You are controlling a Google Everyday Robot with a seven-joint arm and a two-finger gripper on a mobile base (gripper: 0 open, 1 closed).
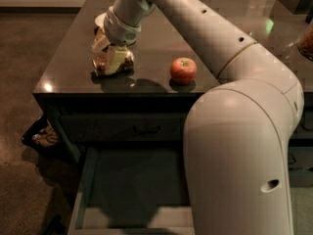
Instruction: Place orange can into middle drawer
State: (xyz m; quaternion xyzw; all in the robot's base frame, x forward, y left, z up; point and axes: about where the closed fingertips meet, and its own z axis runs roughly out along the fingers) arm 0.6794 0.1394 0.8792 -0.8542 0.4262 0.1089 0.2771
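Observation:
The orange can (pixel 101 63) sits near the front left of the dark countertop (pixel 68 77), with mottled orange-brown print. My gripper (pixel 113 62) reaches down from the long white arm and is closing around the can; one pale finger (pixel 117 58) crosses its front. The can rests on the surface, with a shadow under it. The middle drawer (pixel 90 180) stands pulled open below the counter's front edge, dark and bare inside. My arm's large white elbow hides its right part.
A red apple (pixel 183 70) stands on the counter right of the can. A pale crumpled item (pixel 100 21) lies behind the gripper. The shut top drawer has a small dark handle (pixel 146 129). A dark bag (pixel 43 136) lies on the floor at left.

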